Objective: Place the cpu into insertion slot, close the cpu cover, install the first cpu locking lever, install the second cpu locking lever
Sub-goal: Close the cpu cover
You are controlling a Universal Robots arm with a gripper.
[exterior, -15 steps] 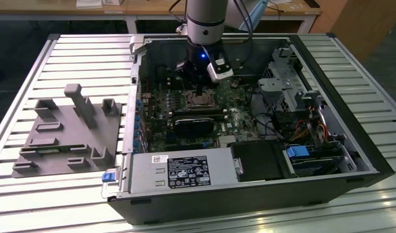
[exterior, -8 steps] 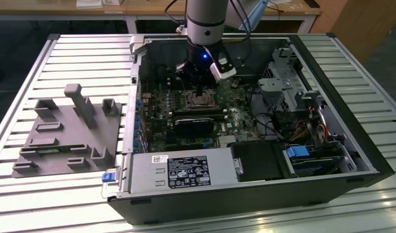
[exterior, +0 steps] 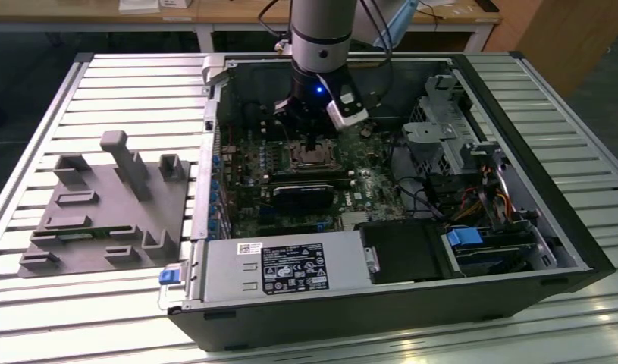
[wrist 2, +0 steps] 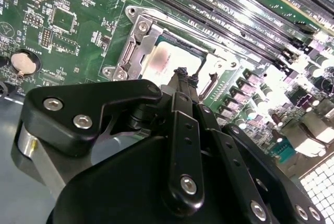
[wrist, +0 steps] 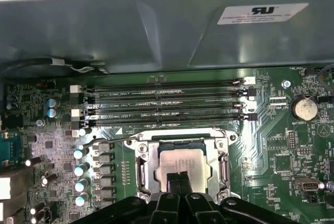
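Silvery square cpu [wrist: 183, 158] (glare-bright top).

The cpu [wrist: 182, 160] in the insertion slot [wrist: 142, 167] on the motherboard [wrist: 271, 151], memory slots [wrist: 162, 104] just beside (gripper [wrist: 180, 178] right above the cpu).

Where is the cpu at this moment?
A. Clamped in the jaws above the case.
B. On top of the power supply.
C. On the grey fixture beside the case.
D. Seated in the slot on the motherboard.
D: in the first wrist view the cpu lies in the slot, with the gripper over it.
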